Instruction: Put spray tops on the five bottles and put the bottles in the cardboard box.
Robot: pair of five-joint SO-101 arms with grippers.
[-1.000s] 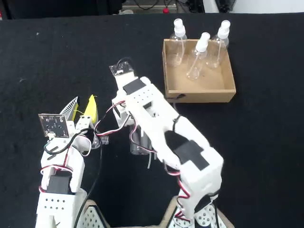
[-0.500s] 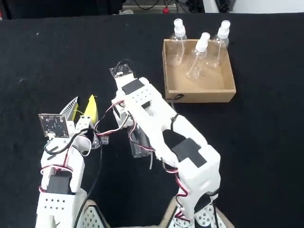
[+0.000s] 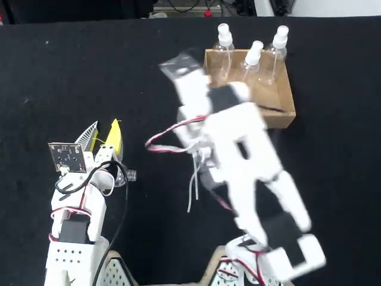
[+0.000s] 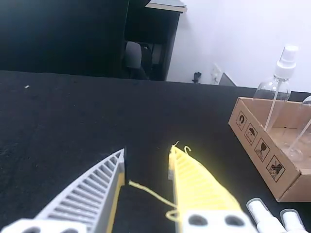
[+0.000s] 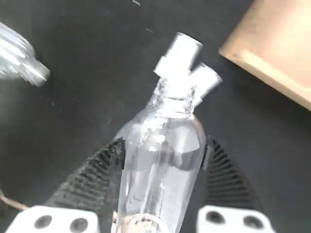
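My right gripper (image 5: 164,145) is shut on a clear bottle (image 5: 163,141) with a bare, open neck. Just past that neck, two white spray tops (image 5: 187,60) lie on the black table. The right arm (image 3: 232,137) stretches up the middle of the high view, close to the cardboard box (image 3: 290,89). Three capped bottles (image 3: 255,53) stand in the box. My left gripper (image 3: 102,132) rests open and empty at the lower left; its grey and yellow fingers (image 4: 194,179) are spread, with the spray tops (image 4: 265,216) nearby. Another topless bottle (image 5: 22,60) lies on the table.
The box (image 4: 265,155) stands at the far right of the black table (image 3: 71,65). Thin white dip tubes (image 3: 191,185) trail on the cloth beside the right arm. A clear bottle neck (image 3: 126,176) pokes out beside the left arm.
The right arm has swung away from the table's middle towards the box, carrying the clear bottle. The left arm has stayed still.
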